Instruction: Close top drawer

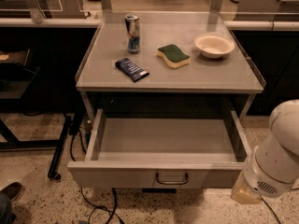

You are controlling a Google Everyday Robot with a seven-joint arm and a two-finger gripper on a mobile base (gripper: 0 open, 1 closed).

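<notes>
The top drawer [163, 146] is pulled wide open under the grey table top. It is a wide, shallow, empty grey-beige tray. Its flat front panel [117, 175] carries a small dark wire handle [172, 178] at the centre. My white arm [280, 157] comes in from the lower right. The gripper [245, 194] is at its beige end, just off the right end of the drawer's front panel and a little below it. It holds nothing that I can see.
On the table top [224, 73] stand a can [133, 33], a dark blue packet [131, 69], a green-and-yellow sponge [173, 55] and a white bowl [214, 45]. Cables [93, 204] lie on the floor at the left. A shoe [9, 190] shows at the bottom left.
</notes>
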